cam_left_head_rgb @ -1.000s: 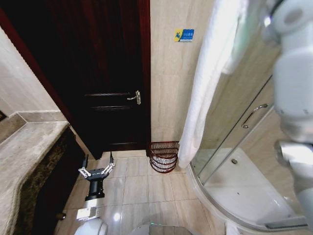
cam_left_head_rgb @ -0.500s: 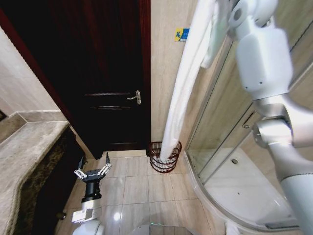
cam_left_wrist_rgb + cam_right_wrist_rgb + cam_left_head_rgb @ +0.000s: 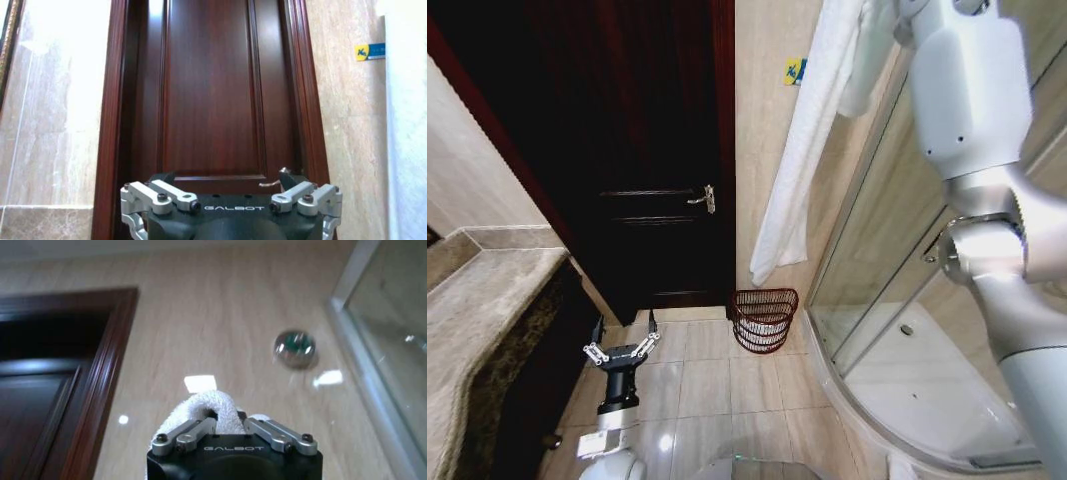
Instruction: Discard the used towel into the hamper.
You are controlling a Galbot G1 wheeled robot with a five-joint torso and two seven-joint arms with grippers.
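A long white towel (image 3: 805, 140) hangs down from the top of the head view, its lower end in the air above the hamper (image 3: 764, 325). The hamper is a small dark reddish wire basket standing on the floor against the wall, between the door and the shower. My right arm (image 3: 972, 90) reaches up high at the right. In the right wrist view my right gripper (image 3: 229, 419) is shut on a bunched fold of the towel (image 3: 203, 407). My left gripper (image 3: 624, 345) hovers well above the floor, left of the hamper, open and holding nothing (image 3: 230, 182).
A dark wooden door (image 3: 657, 150) with a metal handle (image 3: 704, 198) stands left of the hamper. A curved glass shower enclosure (image 3: 897, 250) fills the right side. A stone counter (image 3: 482, 310) runs along the left. Bare floor tiles (image 3: 712, 395) lie in front.
The towel's lower end, which hung into the hamper half a second ago, has risen and now dangles above it. My right arm has gone higher. The left gripper has barely shifted.
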